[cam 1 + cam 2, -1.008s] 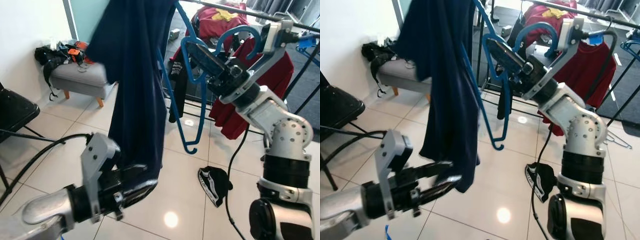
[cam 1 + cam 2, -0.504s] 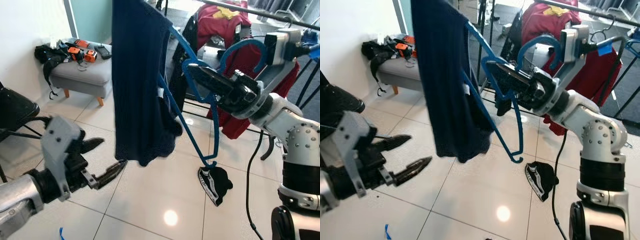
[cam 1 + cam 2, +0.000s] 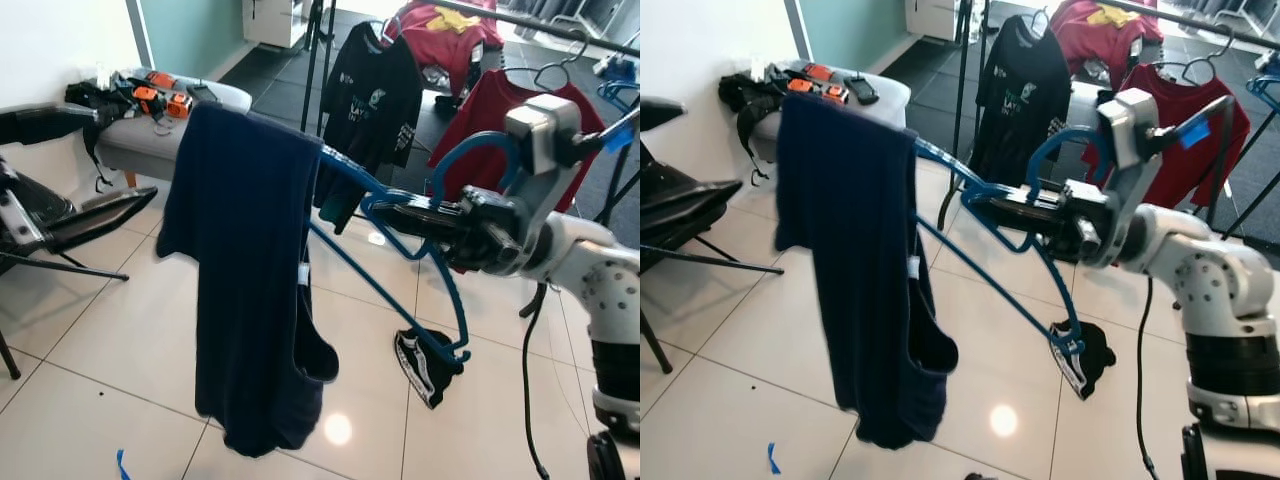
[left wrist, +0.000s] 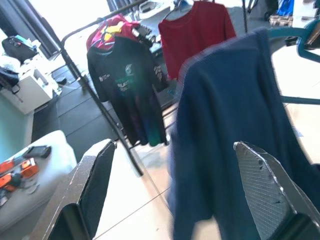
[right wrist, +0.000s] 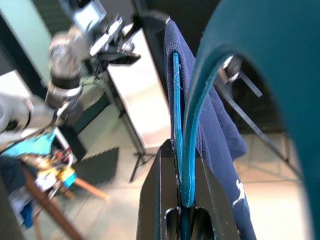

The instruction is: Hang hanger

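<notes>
Tiles (image 3: 120, 350) of pale, glossy floor spread under the scene, with a black shoe (image 3: 425, 368) lying on them near the lower tip of the blue hanger (image 3: 400, 262). That hanger is clamped in the right gripper (image 3: 400, 215): its black fingers (image 5: 167, 205) are pressed tight on the blue plastic just below the hook, which curls up over the wrist. The hanger is held tilted out toward the robot's left, and a long navy garment (image 3: 255, 300) is draped over its far arm, hanging well above the floor and hiding much of the frame.

Off at the left edge, the left gripper (image 3: 70, 165) is spread wide and holds nothing; its two fingers (image 4: 95, 185) stand well apart, clear of the navy cloth.

Behind the hanger stands a dark clothes rail (image 3: 540, 22), well apart from the hook. On it hang a black printed T-shirt (image 3: 372, 95) and a red shirt (image 3: 495, 105), with more red clothing (image 3: 445, 35) behind. The rail's upright black post (image 3: 960, 100) stands between the grey bench (image 3: 150, 130) and the black T-shirt. The bench sits by the white wall, with orange-and-black tools (image 3: 160, 93) and a black bag (image 3: 90, 95) on it. A black folding chair (image 3: 670, 210) stands at the left edge.
</notes>
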Robot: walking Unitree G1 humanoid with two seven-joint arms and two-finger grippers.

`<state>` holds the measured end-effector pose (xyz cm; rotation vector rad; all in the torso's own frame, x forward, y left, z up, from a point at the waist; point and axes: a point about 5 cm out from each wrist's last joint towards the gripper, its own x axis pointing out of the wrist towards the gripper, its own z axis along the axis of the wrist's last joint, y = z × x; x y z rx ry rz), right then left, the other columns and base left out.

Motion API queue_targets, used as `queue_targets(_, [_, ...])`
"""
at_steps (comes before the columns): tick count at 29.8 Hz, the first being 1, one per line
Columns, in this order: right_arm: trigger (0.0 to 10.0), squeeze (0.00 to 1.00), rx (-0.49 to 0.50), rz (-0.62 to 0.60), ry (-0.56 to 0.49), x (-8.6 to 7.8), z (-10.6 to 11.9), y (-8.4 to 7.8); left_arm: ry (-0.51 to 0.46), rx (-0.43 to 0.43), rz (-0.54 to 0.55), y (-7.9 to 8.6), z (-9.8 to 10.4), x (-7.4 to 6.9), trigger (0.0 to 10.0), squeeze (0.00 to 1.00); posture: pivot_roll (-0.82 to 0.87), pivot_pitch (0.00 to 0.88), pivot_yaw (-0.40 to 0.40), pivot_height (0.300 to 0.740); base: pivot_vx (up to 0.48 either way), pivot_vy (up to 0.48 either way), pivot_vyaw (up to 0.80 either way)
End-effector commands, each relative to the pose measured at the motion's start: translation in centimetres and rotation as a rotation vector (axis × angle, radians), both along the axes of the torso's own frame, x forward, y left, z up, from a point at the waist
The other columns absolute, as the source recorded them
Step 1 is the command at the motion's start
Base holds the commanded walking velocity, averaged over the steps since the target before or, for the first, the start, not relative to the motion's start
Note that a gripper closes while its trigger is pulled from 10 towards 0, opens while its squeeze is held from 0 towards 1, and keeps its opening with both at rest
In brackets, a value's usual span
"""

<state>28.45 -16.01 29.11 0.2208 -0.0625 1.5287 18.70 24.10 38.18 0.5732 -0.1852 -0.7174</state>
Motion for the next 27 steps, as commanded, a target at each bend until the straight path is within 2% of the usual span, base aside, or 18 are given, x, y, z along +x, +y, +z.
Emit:
queue_targets(1, [10.0, 0.0, -0.002, 0.028, -0.046, -0.5, 0.4, 0.2, 0.013, 0.04, -0.013, -0.2, 0.2, -0.1, 10.0, 0.0, 0.03, 0.144, -0.074, 0.74, 0.0, 0.0, 0.0])
queue_targets(4, [10.0, 0.0, -0.036, 0.089, -0.052, -0.7, -0.4, 1.4, 0.032, 0.119, -0.057, -0.6, 1.1, 0.1, 10.0, 0.0, 0.04, 0.14, -0.071, 0.74, 0.0, 0.0, 0.0])
queue_targets(9, [10.0, 0.0, -0.05, 0.114, -0.059, -0.7, -0.7, 2.0, 0.054, 0.153, -0.093, -1.1, 1.2, 0.1, 10.0, 0.0, 0.04, 0.139, -0.069, 0.74, 0.0, 0.0, 0.0])
queue_targets(14, [10.0, 0.0, -0.075, 0.161, -0.08, -0.7, -1.1, 3.3, 0.112, 0.227, -0.168, -2.4, 0.4, 0.5, 10.0, 0.0, 0.04, 0.139, -0.064, 0.74, 0.0, 0.0, 0.0])
queue_targets(27, [10.0, 0.0, -0.136, 0.166, -0.111, -0.3, -2.0, 4.8, 0.217, 0.329, -0.25, -3.4, -0.8, 0.6, 10.0, 0.0, 0.05, 0.135, -0.058, 0.74, 0.0, 0.0, 0.0])
